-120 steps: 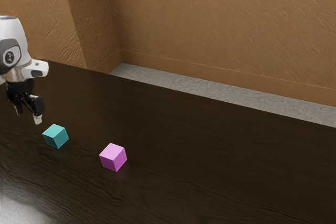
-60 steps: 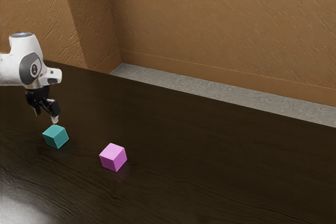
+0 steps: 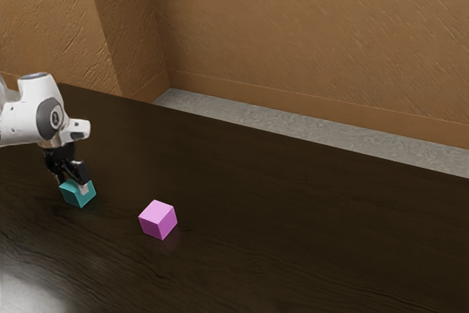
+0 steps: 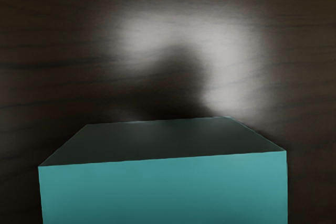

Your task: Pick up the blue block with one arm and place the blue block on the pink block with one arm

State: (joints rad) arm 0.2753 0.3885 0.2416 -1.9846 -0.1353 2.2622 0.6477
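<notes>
Now my pincer (image 3: 73, 178) hangs open astride the blue block (image 3: 78, 195), which sits on the table (image 3: 293, 218) near the pink block (image 3: 157, 219). I should close squarely on its flat sides before lifting.

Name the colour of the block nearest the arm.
The block is teal, a blue-green; the wrist view shows it best.

Exterior camera: raised, beside the white robot arm (image 3: 33, 111), set well back, looking obliquely down across the dark wood-grain counter (image 3: 293, 218) toward the brown textured walls (image 3: 308, 27). Wrist camera: mounted at the arm's end, pointing down, very close to the teal-blue cube (image 4: 163, 192). Shared: that cube (image 3: 75, 196) and the surrounding counter (image 4: 52, 51).
</notes>
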